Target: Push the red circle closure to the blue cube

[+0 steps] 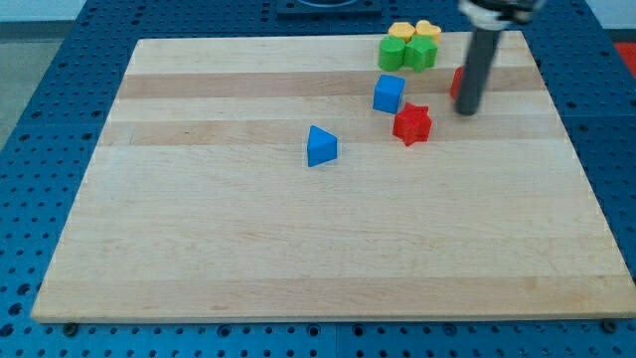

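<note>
Nearest the camera lies bare wooden board [328,259], pale planks with a smooth, faintly banded grain, resting on a blue perforated table [40,149]; nothing stands on the lower half of it.

My tip [465,112] is in the upper right of the frame, at the foot of a straight dark matte rod that comes down from the top edge. There is no gripper on this arm, so nothing opens, clenches or grasps; the rod simply rests its end on the wood. Just behind the rod, on its left side as seen, a sliver of the red circle [456,83] shows; most of it is hidden by the rod, so its round shape cannot really be confirmed from here. It appears to be touching or just beside the rod.

The relation that matters: the blue cube [389,93] lies to the left of the red circle, at about the same height in the frame, with open wood between them. My tip sits on the circle's right and slightly lower side, so I judge a leftward push would carry it toward the cube.

Further out, a red star [411,123] sits just below and right of the blue cube, close to the path. Above the cube clusters a tight group: a green block [392,54], another green piece [420,53], and two yellow pieces [401,32] [427,30]. A blue triangular block [321,146] stands alone near the centre. All look like small, hard, glossy painted pieces.
</note>
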`<control>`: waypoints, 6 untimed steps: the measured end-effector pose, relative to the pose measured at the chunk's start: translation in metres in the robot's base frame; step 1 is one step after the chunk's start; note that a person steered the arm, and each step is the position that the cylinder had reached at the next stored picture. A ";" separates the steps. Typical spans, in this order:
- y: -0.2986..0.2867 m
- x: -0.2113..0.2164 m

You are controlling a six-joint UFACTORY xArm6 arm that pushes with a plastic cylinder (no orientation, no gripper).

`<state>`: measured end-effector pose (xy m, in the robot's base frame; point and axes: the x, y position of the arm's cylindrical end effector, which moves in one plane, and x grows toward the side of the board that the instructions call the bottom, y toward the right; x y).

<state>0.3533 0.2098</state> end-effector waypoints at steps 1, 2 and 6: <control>0.037 -0.026; 0.038 -0.069; -0.019 -0.042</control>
